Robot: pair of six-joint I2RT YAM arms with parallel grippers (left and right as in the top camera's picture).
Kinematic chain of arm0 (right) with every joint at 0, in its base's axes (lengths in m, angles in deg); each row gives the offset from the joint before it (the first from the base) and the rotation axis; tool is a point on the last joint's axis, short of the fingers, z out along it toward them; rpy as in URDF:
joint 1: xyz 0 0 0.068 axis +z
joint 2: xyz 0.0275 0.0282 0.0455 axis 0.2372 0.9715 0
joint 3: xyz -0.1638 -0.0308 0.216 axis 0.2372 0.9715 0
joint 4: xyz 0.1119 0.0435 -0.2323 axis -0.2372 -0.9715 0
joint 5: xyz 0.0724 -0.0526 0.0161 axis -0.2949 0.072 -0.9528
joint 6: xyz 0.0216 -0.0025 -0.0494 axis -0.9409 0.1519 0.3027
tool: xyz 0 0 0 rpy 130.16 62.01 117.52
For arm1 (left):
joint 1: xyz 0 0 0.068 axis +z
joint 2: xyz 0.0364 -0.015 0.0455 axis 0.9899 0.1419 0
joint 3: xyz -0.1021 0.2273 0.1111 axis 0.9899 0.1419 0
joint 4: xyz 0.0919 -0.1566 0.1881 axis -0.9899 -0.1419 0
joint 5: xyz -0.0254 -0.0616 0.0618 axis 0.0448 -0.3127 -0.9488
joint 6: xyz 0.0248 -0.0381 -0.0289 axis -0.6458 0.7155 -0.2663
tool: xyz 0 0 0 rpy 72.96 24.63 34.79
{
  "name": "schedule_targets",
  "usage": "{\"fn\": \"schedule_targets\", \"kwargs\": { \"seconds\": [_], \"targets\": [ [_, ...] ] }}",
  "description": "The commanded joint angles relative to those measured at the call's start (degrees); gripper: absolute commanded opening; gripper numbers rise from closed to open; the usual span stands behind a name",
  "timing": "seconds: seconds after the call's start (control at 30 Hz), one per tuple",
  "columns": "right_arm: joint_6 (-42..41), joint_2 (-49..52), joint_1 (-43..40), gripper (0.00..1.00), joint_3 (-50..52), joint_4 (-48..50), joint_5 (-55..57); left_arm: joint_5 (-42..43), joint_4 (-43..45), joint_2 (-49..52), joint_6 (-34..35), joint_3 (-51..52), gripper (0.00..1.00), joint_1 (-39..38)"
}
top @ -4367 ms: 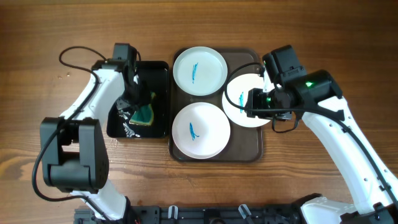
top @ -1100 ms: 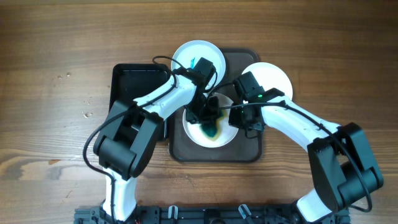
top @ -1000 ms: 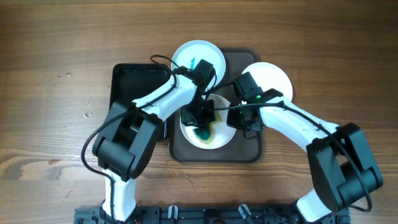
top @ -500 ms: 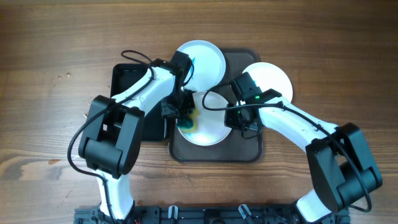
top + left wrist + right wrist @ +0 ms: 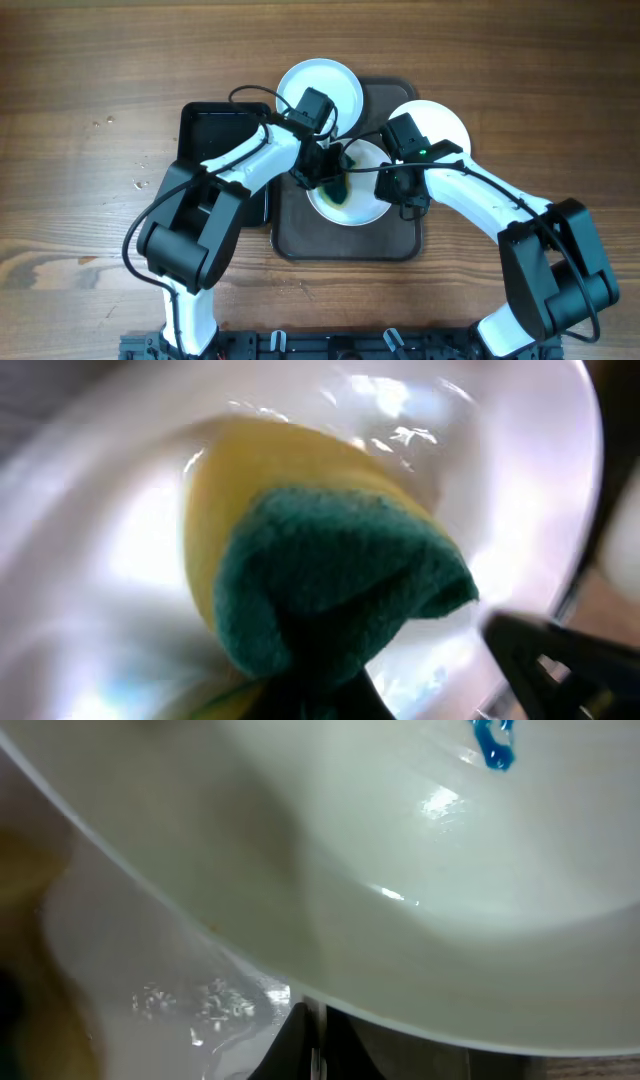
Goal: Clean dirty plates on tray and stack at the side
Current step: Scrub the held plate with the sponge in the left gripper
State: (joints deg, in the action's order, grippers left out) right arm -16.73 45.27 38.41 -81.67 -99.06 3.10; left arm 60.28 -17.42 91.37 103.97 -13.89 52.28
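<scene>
On the wooden tabletop [image 5: 80, 200] at frame left lies the small glossy black tray [image 5: 215, 125]. Just right of it, the left pincer [image 5: 325, 172] is clamped on a folded yellow sponge with a green scouring face [image 5: 330, 580], pressed into the centre plate [image 5: 365, 205]. This round white shallow dish sits mid-frame on the large dark brown textured tray [image 5: 345, 240].

A hard stroke could drag the dish into the upper white plate [image 5: 345, 85] just above it, or pull the sponge out of its pinch.

The right pincer [image 5: 398, 190] sits at the centre plate's right rim; I cannot tell whether it grips. If it does not, the dish will likely skid.

The right white plate [image 5: 445, 120], still smeared blue, overhangs the tray's right edge. Its rim seems to overlap the centre plate, so a shove could tip it onto the tabletop.
</scene>
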Motion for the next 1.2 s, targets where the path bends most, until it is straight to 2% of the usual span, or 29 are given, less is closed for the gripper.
{"fn": "schedule_targets", "kwargs": {
  "seconds": [0.0, 0.23, 0.3, 0.4, 0.47, 0.63, 0.73, 0.9, 0.97, 1.03, 1.17],
  "targets": [
    [1.5, 1.7, 0.9, 0.05, 1.0, 0.2, -0.2, 13.2, 2.1, 2.0, -2.0, 1.8, 0.04, -2.9],
    [1.5, 1.7, 0.9, 0.05, 1.0, 0.1, -0.2, 10.5, 2.3, 2.0, -2.0, 1.8, 0.04, -2.9],
    [1.4, 1.7, 0.9, 0.05, 1.0, 0.0, -0.3, 2.5, -0.7, 2.0, -2.0, 1.8, 0.04, -2.7],
    [1.5, 1.7, 0.9, 0.05, 1.0, 0.0, -0.3, -20.4, -9.5, 2.0, -1.9, 1.8, 0.04, -1.7],
    [1.5, 1.7, 0.9, 0.05, 1.0, 0.1, -0.3, -31.0, -13.4, 2.0, -1.2, 1.6, 0.04, -0.8],
    [1.5, 1.7, 1.0, 0.05, 1.0, -0.1, -0.3, -42.0, -19.4, 1.8, 0.5, -0.5, 0.04, 0.0],
    [1.5, 1.7, 0.9, 0.05, 1.0, -0.1, -0.7, -48.3, -24.1, 1.8, 4.2, -3.0, 0.04, 0.0],
    [1.5, 1.7, 0.9, 0.05, 1.0, -0.2, -0.7, -48.8, -24.3, 1.8, 6.2, -4.8, 0.04, 0.2],
    [1.5, 1.7, 0.9, 0.05, 1.0, -0.2, -0.7, -45.8, -22.8, 1.8, 6.1, -4.8, 0.04, 0.2],
    [1.5, 1.7, 0.9, 0.05, 1.0, -0.2, -0.7, -36.8, -20.0, 1.8, 5.3, -4.7, 0.04, 0.2],
    [1.5, 1.7, 0.9, 0.05, 1.0, -0.2, -0.7, -9.7, -11.0, 1.8, 1.1, -3.5, 0.04, -0.2]
  ]
}}
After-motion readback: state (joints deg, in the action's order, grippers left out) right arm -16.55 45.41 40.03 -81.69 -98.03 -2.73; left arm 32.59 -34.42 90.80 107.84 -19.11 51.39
